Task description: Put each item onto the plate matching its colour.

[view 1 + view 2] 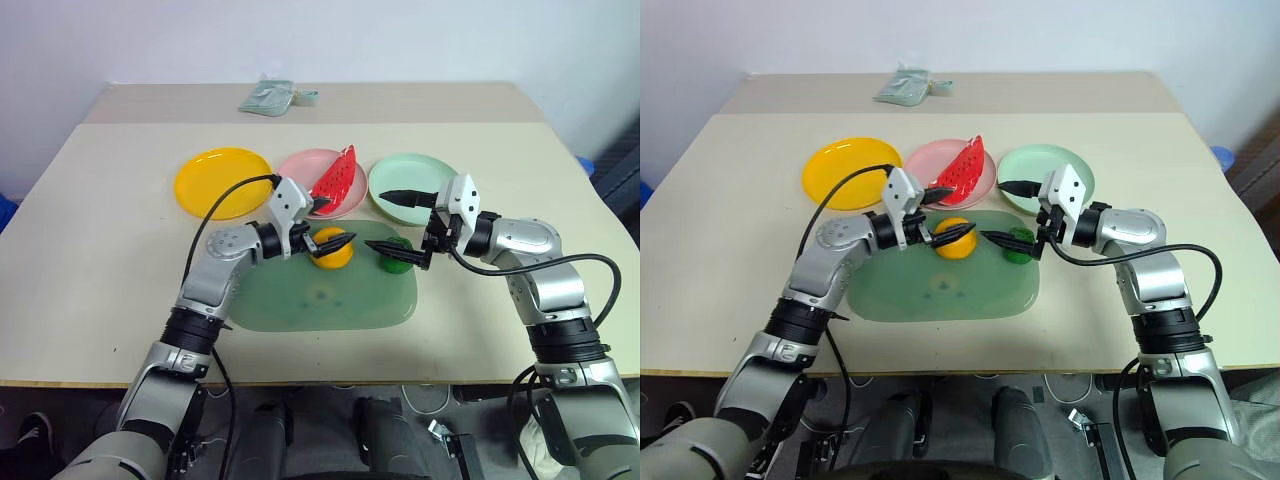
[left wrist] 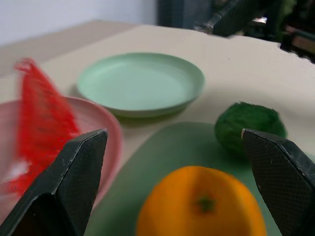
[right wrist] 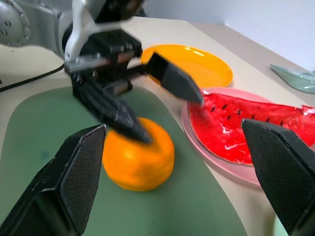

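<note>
My left gripper [image 1: 332,226], jaws spread wide, straddles the orange fruit [image 1: 331,249] on the green mat [image 1: 300,300]; my right gripper [image 1: 400,228] gapes above the green ball [image 1: 396,252].

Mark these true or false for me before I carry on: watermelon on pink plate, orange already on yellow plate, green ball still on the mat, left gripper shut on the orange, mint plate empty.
1. The watermelon wedge lies on the pink plate. True.
2. The orange sits on the yellow plate. False: it is on the green mat; the yellow plate is bare.
3. The green ball is on the mat. True.
4. The left gripper is shut on the orange. False: its jaws stand open around it.
5. The mint plate holds no food. True, though the open right gripper reaches over its edge.
</note>
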Robot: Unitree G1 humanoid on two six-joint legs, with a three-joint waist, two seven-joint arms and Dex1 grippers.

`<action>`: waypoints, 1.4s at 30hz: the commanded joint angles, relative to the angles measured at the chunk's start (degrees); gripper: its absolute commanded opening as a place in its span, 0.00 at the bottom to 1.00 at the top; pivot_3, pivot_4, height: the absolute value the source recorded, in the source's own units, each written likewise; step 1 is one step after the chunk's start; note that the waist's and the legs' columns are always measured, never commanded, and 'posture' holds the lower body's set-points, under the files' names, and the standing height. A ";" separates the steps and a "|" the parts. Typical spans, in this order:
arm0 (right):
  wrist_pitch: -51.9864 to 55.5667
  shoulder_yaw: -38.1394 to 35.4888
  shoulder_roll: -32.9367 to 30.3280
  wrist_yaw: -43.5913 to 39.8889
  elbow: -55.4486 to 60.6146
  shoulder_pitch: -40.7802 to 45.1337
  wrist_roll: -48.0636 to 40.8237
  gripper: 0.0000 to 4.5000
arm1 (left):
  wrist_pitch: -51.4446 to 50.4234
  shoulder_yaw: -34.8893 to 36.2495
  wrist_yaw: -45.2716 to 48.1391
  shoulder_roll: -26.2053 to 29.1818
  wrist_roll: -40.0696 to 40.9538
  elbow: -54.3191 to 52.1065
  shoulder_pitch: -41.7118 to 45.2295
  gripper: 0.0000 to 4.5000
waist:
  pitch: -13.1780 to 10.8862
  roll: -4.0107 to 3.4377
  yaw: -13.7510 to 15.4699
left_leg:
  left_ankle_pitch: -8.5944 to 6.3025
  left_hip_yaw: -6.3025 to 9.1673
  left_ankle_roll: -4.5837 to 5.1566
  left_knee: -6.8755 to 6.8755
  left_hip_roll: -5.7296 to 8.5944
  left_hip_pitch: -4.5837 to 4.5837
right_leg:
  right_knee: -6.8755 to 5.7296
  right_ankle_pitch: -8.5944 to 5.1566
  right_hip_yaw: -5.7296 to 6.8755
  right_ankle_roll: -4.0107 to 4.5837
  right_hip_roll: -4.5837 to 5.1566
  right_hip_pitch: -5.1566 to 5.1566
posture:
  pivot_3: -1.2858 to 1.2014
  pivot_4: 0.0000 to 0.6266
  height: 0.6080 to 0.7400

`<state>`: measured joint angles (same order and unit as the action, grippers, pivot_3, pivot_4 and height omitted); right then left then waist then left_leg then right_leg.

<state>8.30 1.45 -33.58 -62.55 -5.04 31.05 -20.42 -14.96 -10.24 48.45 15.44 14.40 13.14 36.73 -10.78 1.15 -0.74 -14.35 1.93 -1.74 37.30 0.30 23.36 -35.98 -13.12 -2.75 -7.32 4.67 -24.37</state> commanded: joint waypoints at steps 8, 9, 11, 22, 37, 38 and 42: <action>-0.89 -1.23 -0.21 0.97 0.89 0.24 0.01 1.00 | -6.45 -3.13 1.56 0.55 -3.23 1.18 1.41 1.00 | 0.00 0.00 0.02 | 0.00 0.00 0.00 0.01 0.00 0.00 | -0.01 0.00 0.00 0.00 0.00 -0.01 | 0.52 0.24 1.00; -0.90 -1.22 -0.20 1.06 0.88 0.16 0.05 1.00 | -6.44 -3.70 1.95 0.83 -3.86 1.15 1.20 0.94 | 0.00 0.00 0.02 | 0.00 0.00 0.00 0.01 0.00 0.00 | -0.01 0.00 0.00 0.00 0.00 -0.01 | 0.52 0.24 1.00; -1.00 -1.18 -0.16 1.28 0.83 0.09 0.19 1.00 | -6.98 -3.87 2.72 0.86 -3.66 0.44 0.59 0.81 | 0.00 0.00 0.01 | 0.00 0.00 0.00 0.02 0.00 0.00 | -0.01 0.00 0.00 0.00 0.00 0.00 | 0.52 0.24 1.00; -1.51 -0.99 0.14 1.64 -0.09 0.91 0.84 1.00 | -5.96 13.11 -11.48 -3.48 4.22 -2.68 6.42 0.75 | -0.01 0.02 0.06 | 0.00 0.02 0.00 0.04 -0.01 0.01 | -0.01 0.00 0.00 0.00 0.01 -0.01 | 0.52 0.24 1.00; -7.44 -1.26 4.82 11.41 -13.90 9.87 7.67 1.00 | 15.73 27.39 -40.19 1.84 -3.92 20.14 11.06 0.75 | -0.01 0.02 0.28 | 0.01 0.00 -0.02 -0.04 0.02 0.03 | 0.03 0.01 0.01 -0.02 0.04 -0.04 | 0.52 0.24 1.00; -7.31 -1.30 4.91 10.93 -13.86 9.90 7.33 1.00 | 16.04 27.19 -40.58 2.07 -4.36 21.31 10.69 0.86 | -0.01 0.02 0.26 | 0.01 0.00 -0.02 -0.04 0.03 0.03 | 0.02 0.01 0.01 -0.02 0.04 -0.04 | 0.52 0.24 1.00; -7.19 -0.86 4.31 8.81 -12.18 8.50 7.00 1.00 | 14.85 27.52 -40.04 1.47 -3.20 23.97 9.78 0.99 | -0.01 0.03 0.03 | 0.01 0.00 -0.02 -0.04 0.03 0.03 | 0.02 0.01 0.02 -0.02 0.04 -0.04 | 0.52 0.24 1.00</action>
<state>2.11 1.60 -28.52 -53.05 -19.90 39.41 -12.53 -0.75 17.14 8.37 16.65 10.71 37.61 46.44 -10.79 1.17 -0.71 -14.34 1.93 -1.76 37.25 0.33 23.38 -35.96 -13.11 -2.73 -7.34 4.71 -24.41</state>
